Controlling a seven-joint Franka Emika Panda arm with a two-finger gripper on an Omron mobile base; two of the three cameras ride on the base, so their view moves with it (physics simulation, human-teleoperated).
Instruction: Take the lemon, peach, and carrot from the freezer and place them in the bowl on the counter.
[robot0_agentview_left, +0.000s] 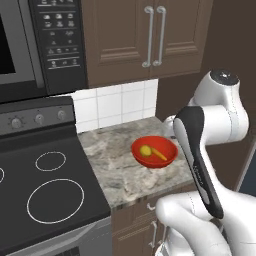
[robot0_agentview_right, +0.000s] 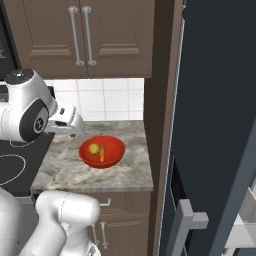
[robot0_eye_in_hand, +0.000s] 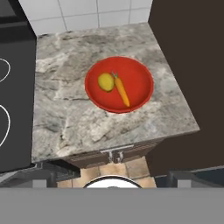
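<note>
Glossy red bowl (robot0_eye_in_hand: 142, 94), round lemon (robot0_eye_in_hand: 105, 82), tapered carrot (robot0_eye_in_hand: 122, 92)

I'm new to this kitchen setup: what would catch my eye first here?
The glossy red bowl on the marble counter, between the black stovetop and the tall dark freezer. Inside it lie the yellow lemon and the orange carrot, side by side. The white arm's gripper hangs open in front of the counter.

Our white arm (robot0_agentview_left: 220, 120), glossy and rounded

We see bulbous white links, a dark grey joint cap on top, and a black band running along one link.
</note>
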